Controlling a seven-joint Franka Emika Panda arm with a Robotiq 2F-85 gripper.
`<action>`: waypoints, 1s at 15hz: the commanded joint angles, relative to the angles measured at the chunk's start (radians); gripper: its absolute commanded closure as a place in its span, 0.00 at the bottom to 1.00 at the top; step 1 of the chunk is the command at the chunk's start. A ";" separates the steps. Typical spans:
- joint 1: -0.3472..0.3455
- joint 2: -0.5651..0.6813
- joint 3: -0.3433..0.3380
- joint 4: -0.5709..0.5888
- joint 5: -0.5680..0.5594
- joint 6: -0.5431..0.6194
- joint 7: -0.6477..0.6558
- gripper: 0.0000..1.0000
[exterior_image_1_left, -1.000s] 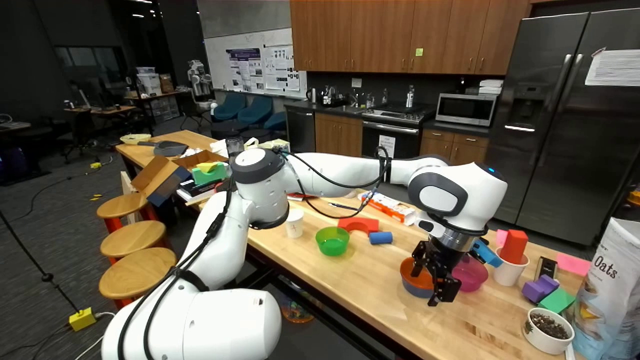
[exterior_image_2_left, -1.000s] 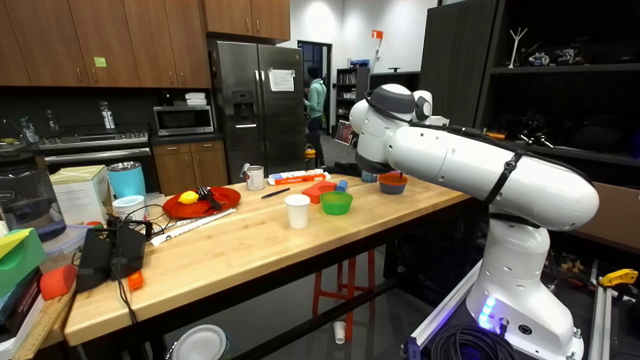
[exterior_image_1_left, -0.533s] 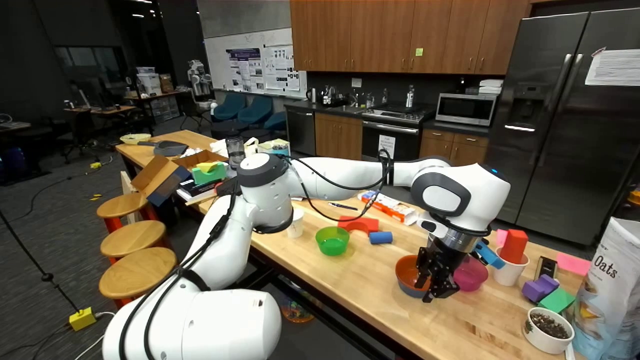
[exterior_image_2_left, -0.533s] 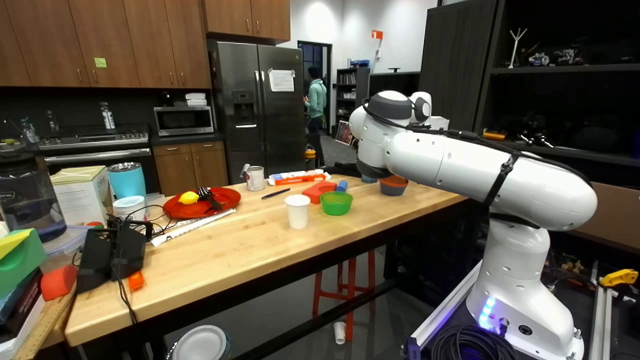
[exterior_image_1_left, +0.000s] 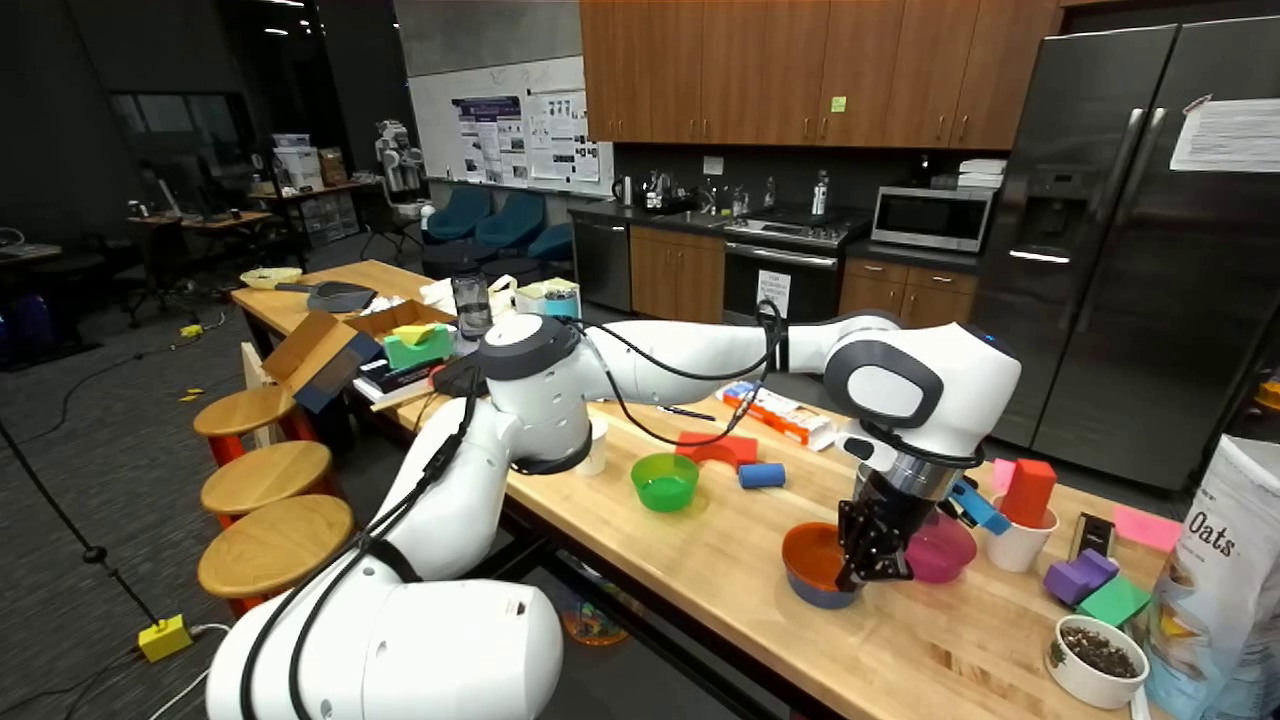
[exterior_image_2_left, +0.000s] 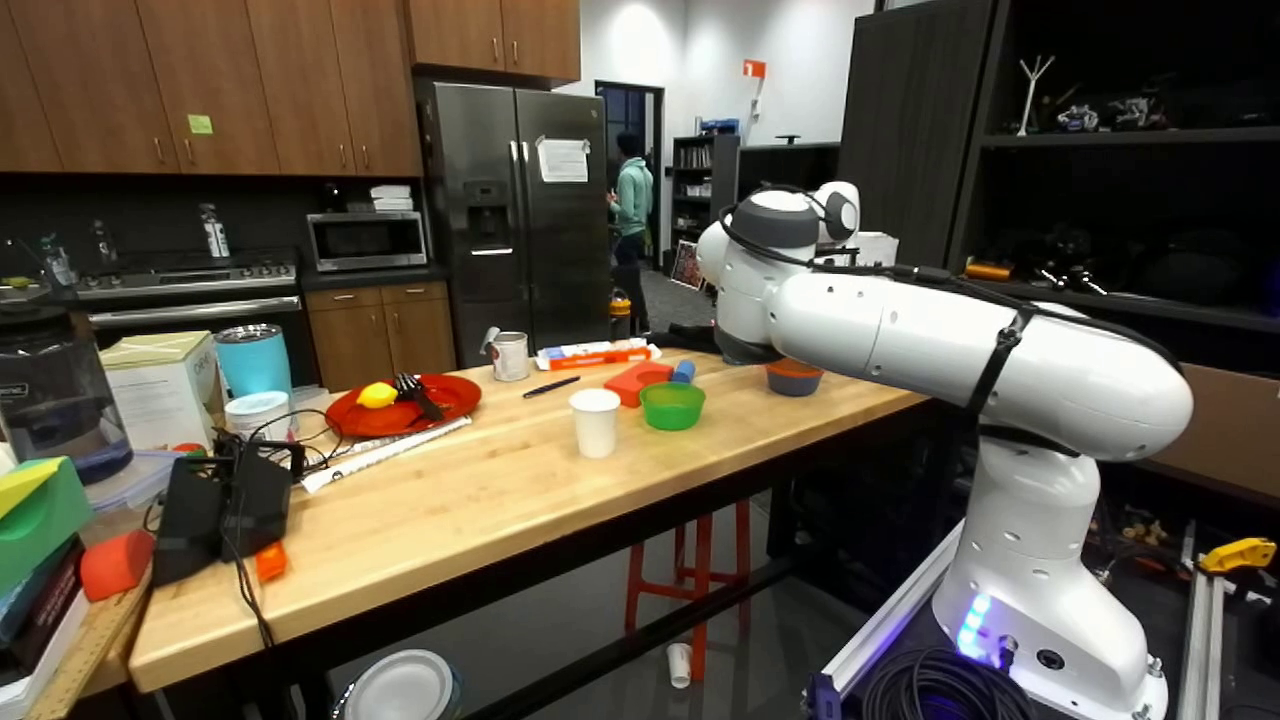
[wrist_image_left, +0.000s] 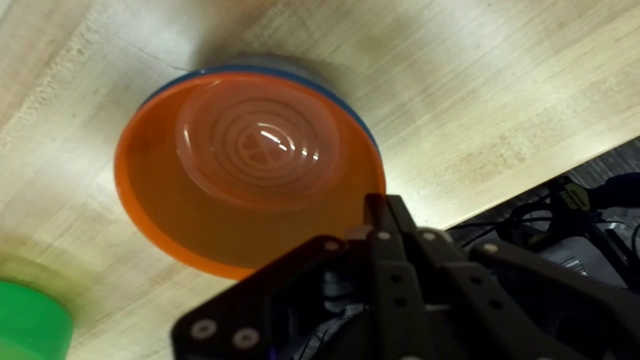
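Orange see-through plastic bowl (wrist_image_left: 255, 165): There it sits, round, glossy and smooth-walled, faint rings on its base with bright glints strung across them.
Black two-finger gripper (wrist_image_left: 384, 200): And it's clamped on that orange rim, between three and four o'clock in the wrist view, one fingertip inside the bowl, the other outside!
Mouth: Open side up, looking into the wrist camera; the base shows between twelve and one o'clock from the rim's middle.
Long axis: A round bowl, foreshortened here to an oval, longer axis running from just past nine to just past three o'clock.
Blue-grey round bowl (exterior_image_1_left: 822, 597): Tucked underneath, cradling the orange one, its edge peeping out from ten o'clock round to three in the wrist view; whether the grip takes in that edge too, can't tell.
Pale wooden tabletop (exterior_image_1_left: 700, 550): Near its long edge sits the nested pair, in both exterior views.
Neighbours: In an exterior view, round magenta plastic bowl (exterior_image_1_left: 946, 552) at three o'clock from the pair, round green plastic bowl (exterior_image_1_left: 665, 490) at ten, blue cylinder block (exterior_image_1_left: 762, 476) at eleven.
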 joint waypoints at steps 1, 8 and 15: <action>-0.019 0.050 -0.039 0.016 0.036 -0.046 0.000 1.00; -0.011 0.050 -0.102 0.009 0.012 -0.034 0.000 1.00; 0.007 0.046 -0.253 -0.009 0.001 -0.007 0.000 1.00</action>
